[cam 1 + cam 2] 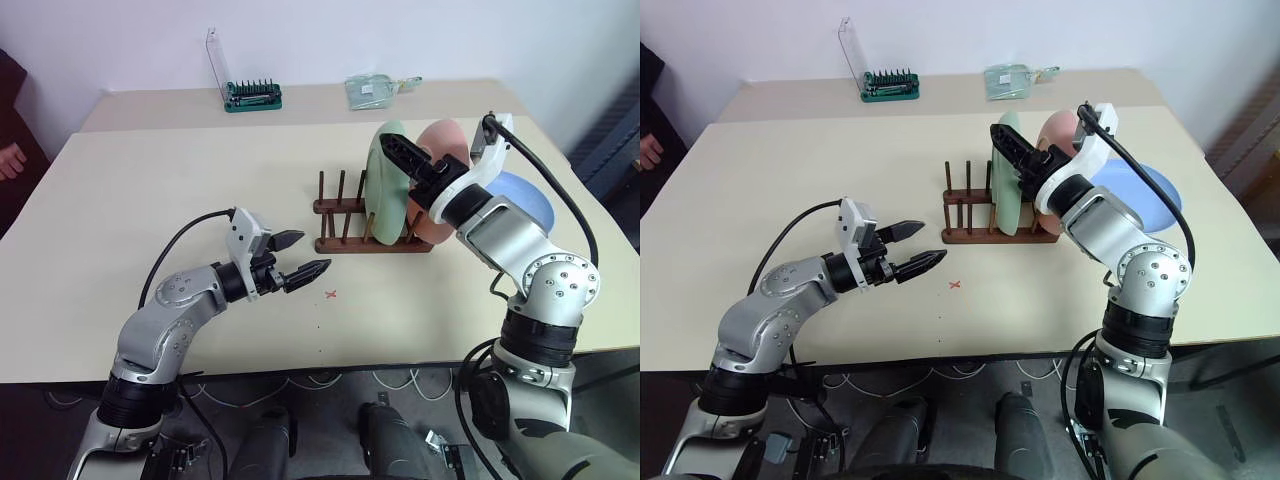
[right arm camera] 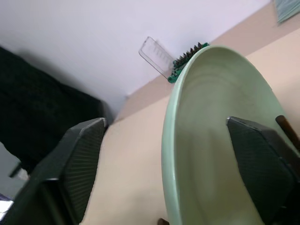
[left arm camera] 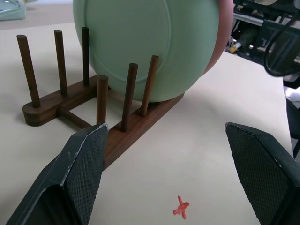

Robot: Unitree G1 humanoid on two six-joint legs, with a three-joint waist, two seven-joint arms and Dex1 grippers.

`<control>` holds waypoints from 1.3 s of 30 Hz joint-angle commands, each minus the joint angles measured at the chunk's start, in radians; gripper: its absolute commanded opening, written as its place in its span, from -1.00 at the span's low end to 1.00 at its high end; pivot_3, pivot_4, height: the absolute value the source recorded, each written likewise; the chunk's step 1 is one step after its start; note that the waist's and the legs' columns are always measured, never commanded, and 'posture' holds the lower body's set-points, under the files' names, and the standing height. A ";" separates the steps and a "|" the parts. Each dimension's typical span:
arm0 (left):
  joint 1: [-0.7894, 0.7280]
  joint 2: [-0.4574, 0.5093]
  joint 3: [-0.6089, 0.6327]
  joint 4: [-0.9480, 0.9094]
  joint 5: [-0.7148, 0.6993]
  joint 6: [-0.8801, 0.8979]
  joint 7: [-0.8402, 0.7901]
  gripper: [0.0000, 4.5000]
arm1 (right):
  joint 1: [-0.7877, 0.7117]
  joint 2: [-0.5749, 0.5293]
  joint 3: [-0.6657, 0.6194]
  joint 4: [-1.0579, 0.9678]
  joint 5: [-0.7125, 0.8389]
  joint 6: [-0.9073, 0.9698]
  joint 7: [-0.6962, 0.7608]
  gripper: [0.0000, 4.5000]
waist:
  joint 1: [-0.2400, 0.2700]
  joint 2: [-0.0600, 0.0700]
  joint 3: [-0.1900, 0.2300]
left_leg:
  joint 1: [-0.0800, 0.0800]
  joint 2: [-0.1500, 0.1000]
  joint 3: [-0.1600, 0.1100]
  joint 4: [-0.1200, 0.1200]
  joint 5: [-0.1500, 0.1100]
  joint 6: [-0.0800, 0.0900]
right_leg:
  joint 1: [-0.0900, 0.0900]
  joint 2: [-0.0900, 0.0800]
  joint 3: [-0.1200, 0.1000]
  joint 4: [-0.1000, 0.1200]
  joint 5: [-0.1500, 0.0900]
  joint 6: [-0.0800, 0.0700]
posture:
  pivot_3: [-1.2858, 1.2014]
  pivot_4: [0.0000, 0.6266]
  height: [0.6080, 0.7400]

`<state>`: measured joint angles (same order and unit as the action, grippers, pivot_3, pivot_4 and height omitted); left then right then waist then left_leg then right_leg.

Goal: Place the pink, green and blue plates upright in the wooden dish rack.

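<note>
The wooden dish rack (image 1: 345, 243) stands mid-table. The green plate (image 1: 385, 195) is upright between its pegs, and the pink plate (image 1: 445, 140) is upright just to the right of it. To the right of the rack the blue plate (image 1: 530, 195) lies flat on the table. My right gripper (image 2: 164, 126) is open, with its fingers astride the green plate's top rim (image 2: 171, 140), one on each side. My left gripper (image 1: 312, 253) hovers open and empty above the table, left of the rack, pointing at it (image 3: 122, 136).
A red cross mark (image 1: 331, 294) is on the table in front of the rack. A green tool case (image 1: 252, 95) with a clear lid and a clear packet (image 1: 372, 90) sit on the rear table. A person's hand (image 1: 10, 160) is at the far left edge.
</note>
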<state>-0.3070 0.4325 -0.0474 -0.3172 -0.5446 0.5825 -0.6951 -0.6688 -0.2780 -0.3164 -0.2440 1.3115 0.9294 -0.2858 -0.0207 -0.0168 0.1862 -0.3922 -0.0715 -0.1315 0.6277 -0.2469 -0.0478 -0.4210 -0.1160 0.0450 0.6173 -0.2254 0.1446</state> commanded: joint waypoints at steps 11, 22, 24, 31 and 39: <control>-0.028 -0.010 0.003 -0.022 -0.002 -0.003 0.007 0.84 | -0.154 -0.345 -0.016 -0.103 -0.065 -0.008 0.235 0.76 | 0.009 0.001 0.001 | -0.001 0.000 0.000 0.001 0.000 0.001 | 0.001 0.000 0.000 -0.002 0.000 0.000 | 0.03 -0.52 1.00; -0.081 0.005 -0.061 0.003 0.040 -0.025 -0.042 0.84 | 0.488 -0.972 -0.028 0.135 -0.812 -0.507 1.002 0.76 | 0.006 0.003 0.001 | 0.002 0.000 0.005 0.004 -0.004 0.006 | 0.009 -0.002 0.000 -0.008 -0.002 0.003 | 0.03 -0.52 1.00; -0.091 -0.007 -0.067 0.018 0.038 -0.024 -0.048 0.84 | 0.531 -0.964 0.056 0.178 -0.918 -0.580 1.024 0.76 | -0.006 0.004 0.000 | 0.004 0.001 0.007 0.003 -0.004 0.006 | 0.009 -0.001 0.001 -0.007 -0.002 0.003 | 0.03 -0.52 1.00; -0.097 -0.038 -0.077 0.008 0.031 -0.013 -0.041 0.84 | 0.335 -0.808 0.322 0.432 -1.214 -0.785 1.002 0.76 | -0.022 0.004 0.001 | 0.004 0.000 0.008 0.004 -0.004 0.006 | 0.008 -0.001 0.003 -0.007 -0.002 0.003 | 0.03 -0.52 1.00; -0.100 -0.047 -0.067 -0.053 0.013 0.044 0.006 0.84 | 0.124 -0.657 0.432 0.750 -1.400 -0.963 0.959 0.54 | -0.005 0.004 0.002 | 0.003 -0.001 0.006 0.004 -0.003 0.006 | 0.008 -0.002 0.003 -0.007 -0.002 0.003 | 0.03 -0.52 1.00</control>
<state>-0.3966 0.3872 -0.1326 -0.3241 -0.5140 0.6224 -0.6986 -0.5186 -0.9339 0.1187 0.4819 -0.0616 -0.0003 0.6855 -0.0260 -0.0124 0.1879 -0.3888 -0.0721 -0.1251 0.6314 -0.2503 -0.0422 -0.4129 -0.1176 0.0480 0.6106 -0.2271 0.1475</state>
